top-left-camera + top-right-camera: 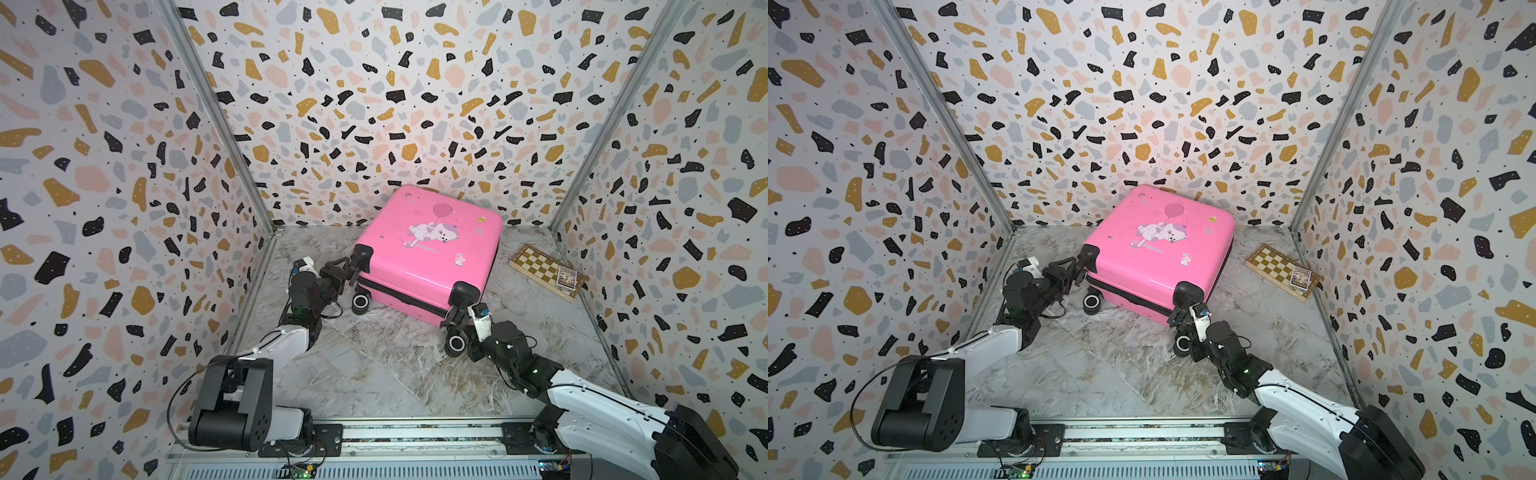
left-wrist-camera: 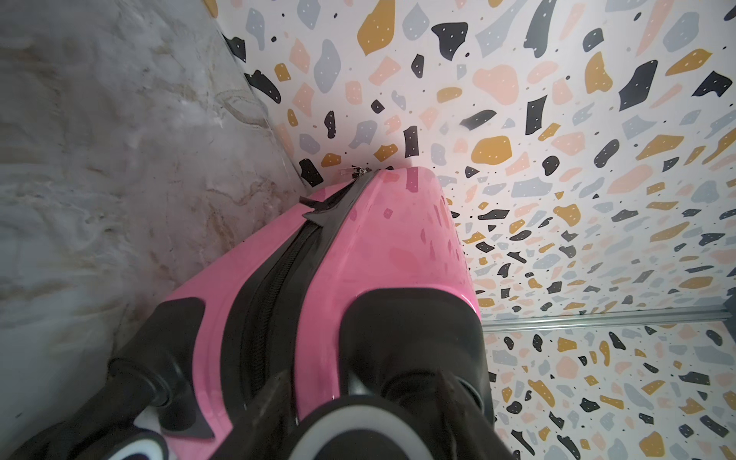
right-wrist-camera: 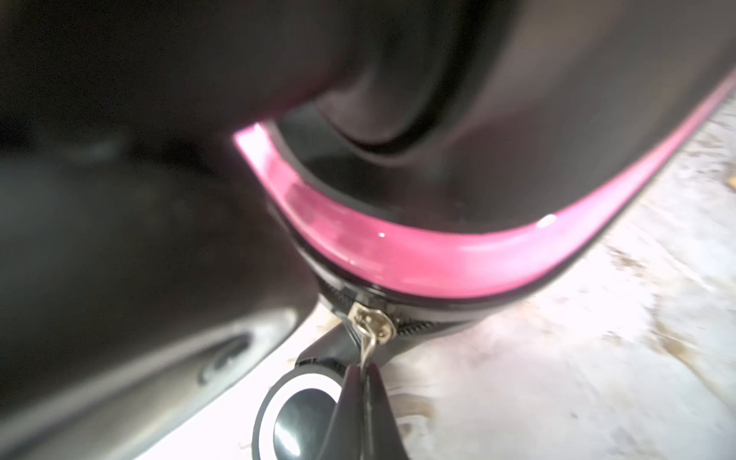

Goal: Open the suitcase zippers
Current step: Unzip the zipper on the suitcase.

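Observation:
The pink suitcase (image 1: pixel 428 249) (image 1: pixel 1158 249) lies flat on the marble floor, cat print up. Its black zipper band (image 1: pixel 399 293) (image 2: pixel 278 275) runs round the near side. My left gripper (image 1: pixel 352 272) (image 1: pixel 1079 270) (image 2: pixel 360 398) is at the near left corner, its fingers (image 2: pixel 271 402) closed on either side of the upper black wheel (image 2: pixel 358 434). My right gripper (image 1: pixel 453 320) (image 1: pixel 1177 318) (image 3: pixel 362 372) is at the near right corner, shut on the metal zipper pull (image 3: pixel 368 346) hanging from the slider (image 3: pixel 372 320). A second pull (image 2: pixel 352 171) shows at the far corner.
A wooden chessboard (image 1: pixel 540 266) (image 1: pixel 1273 262) with a small card box (image 1: pixel 567 277) lies at the right wall. The suitcase's lower wheels (image 1: pixel 360 303) (image 1: pixel 456 344) rest on the floor. Patterned walls close in the left, back and right sides.

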`<state>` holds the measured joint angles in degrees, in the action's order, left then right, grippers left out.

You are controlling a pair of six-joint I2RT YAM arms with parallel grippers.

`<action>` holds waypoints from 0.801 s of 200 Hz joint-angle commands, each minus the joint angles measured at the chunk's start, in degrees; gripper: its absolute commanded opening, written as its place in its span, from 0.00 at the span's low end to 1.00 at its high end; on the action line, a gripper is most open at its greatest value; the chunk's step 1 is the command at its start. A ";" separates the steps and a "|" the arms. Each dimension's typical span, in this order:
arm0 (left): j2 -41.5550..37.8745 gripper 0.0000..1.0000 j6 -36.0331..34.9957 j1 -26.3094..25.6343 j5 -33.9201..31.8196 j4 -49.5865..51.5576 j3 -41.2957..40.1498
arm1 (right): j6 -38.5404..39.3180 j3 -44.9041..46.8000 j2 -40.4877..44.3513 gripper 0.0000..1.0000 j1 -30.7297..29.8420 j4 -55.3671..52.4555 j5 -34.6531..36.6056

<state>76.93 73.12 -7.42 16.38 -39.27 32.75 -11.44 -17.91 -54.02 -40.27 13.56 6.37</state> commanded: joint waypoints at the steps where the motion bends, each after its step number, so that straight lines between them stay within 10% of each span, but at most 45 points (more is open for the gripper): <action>1: -3.04 0.35 -4.55 -7.71 8.50 3.03 -0.45 | 4.48 -3.22 1.60 0.00 0.89 2.04 -6.79; 160: -5.53 0.34 -7.36 -14.47 4.99 7.72 0.01 | 4.76 -12.39 -6.44 0.00 -8.86 -3.94 2.92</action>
<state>73.12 68.27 -14.74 6.76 -33.65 32.71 -6.07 -23.79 -56.38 -46.92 6.07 14.06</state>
